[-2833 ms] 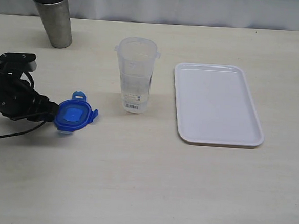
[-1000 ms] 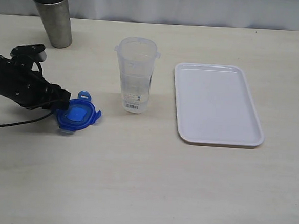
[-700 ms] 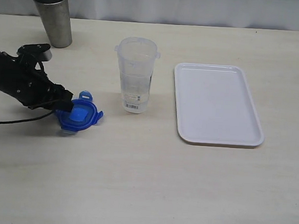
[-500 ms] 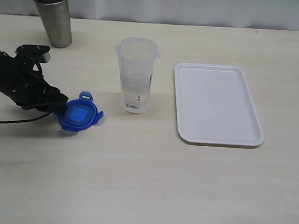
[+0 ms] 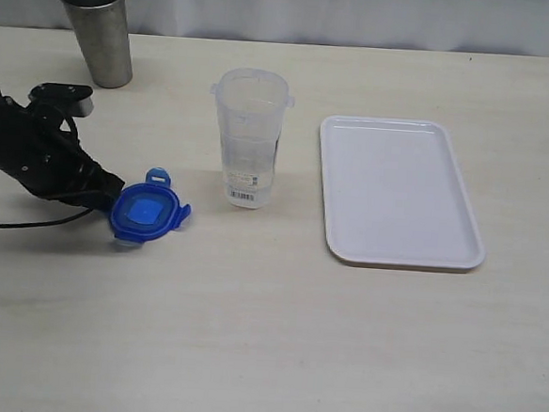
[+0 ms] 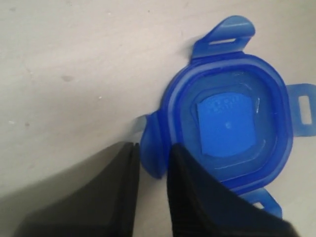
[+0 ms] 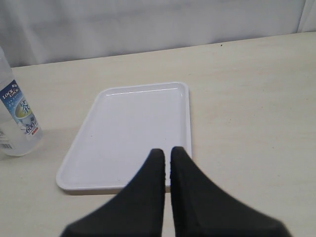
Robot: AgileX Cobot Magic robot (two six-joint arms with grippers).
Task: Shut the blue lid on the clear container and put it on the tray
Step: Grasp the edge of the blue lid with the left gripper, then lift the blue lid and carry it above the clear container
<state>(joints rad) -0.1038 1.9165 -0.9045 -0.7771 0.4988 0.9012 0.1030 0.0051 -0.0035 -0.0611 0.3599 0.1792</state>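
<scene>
The blue lid (image 5: 148, 212) lies flat on the table, left of the clear container (image 5: 249, 136), which stands upright and uncovered. My left gripper (image 5: 113, 195) sits low at the lid's left edge. In the left wrist view the blue lid (image 6: 232, 126) has one flap tab (image 6: 154, 148) between the left gripper's (image 6: 152, 158) fingers, which stand a little apart around it, with a thin gap on one side. The white tray (image 5: 398, 191) lies right of the container. My right gripper (image 7: 167, 154) is shut on nothing, short of the tray and facing it.
A grey steel cup (image 5: 98, 30) stands at the back left, behind the left arm (image 5: 24, 146). A black cable (image 5: 23, 224) trails from that arm across the table. The clear container (image 7: 14, 118) shows at the edge of the right wrist view.
The lid has been nudged a little to the right and still lies flat. The gripper's tip has moved a little to the right.
</scene>
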